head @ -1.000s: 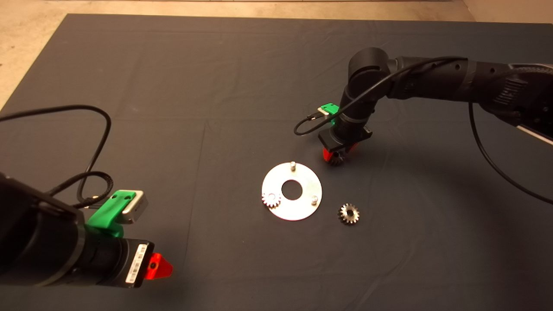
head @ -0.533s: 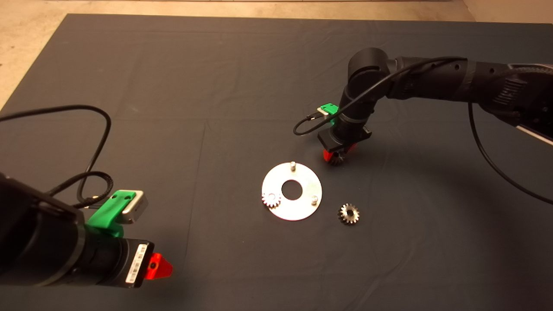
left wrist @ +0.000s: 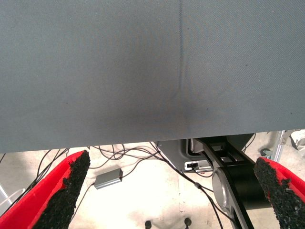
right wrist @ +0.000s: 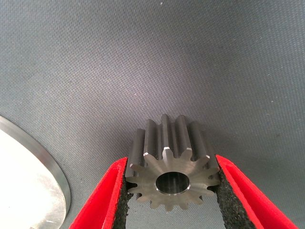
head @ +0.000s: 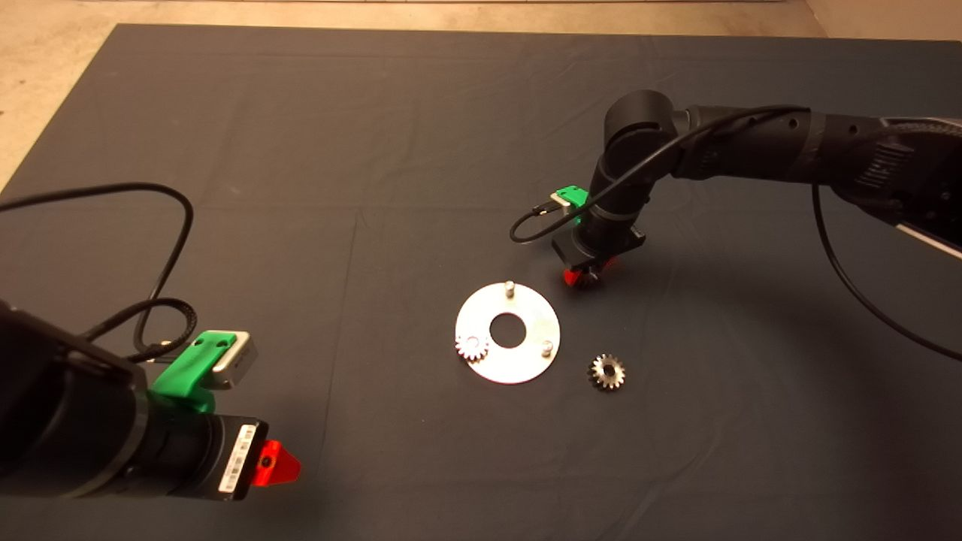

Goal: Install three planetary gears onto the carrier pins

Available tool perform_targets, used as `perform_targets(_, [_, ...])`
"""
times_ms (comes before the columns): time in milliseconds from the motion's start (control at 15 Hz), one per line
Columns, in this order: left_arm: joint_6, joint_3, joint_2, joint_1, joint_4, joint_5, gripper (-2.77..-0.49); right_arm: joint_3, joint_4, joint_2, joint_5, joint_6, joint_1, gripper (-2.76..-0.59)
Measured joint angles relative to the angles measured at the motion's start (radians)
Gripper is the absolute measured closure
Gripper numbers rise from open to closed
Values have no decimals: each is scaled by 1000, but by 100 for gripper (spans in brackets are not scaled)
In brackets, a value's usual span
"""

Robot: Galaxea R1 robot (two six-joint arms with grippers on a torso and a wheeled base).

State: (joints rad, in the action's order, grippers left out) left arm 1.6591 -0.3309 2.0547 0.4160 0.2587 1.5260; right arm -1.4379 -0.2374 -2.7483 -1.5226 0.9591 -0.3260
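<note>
A flat silver disc (head: pixel 527 309) with a large centre hole lies mid-mat. Two bare carrier pins stand on it, one at the far rim (head: pixel 509 286) and one at the near right (head: pixel 547 346). One planetary gear (head: pixel 472 346) sits on the disc's near left. A second gear (head: pixel 607 371) lies loose on the mat to the disc's right. My right gripper (head: pixel 581 276) hovers just beyond the disc's far right rim. It is shut on the third gear (right wrist: pixel 171 175), gripped across its teeth between the pads (right wrist: pixel 228 202). The disc's edge (right wrist: pixel 45 183) shows beside it.
My left gripper (head: pixel 275 462) waits open at the mat's near left edge, and its wrist view (left wrist: pixel 174 164) looks over the mat's edge at cables and the robot base on the floor. A black cable (head: pixel 169 248) loops over the mat at the left.
The right arm has shifted slightly, and the held gear now shows less beneath the gripper in the head view. The left arm, the disc and the loose gear have not moved.
</note>
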Motion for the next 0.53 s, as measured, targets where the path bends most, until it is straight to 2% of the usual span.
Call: perform_targets(533, [0,0,0,0,0,0,-248,9,-6,0,-1,0,2,-112])
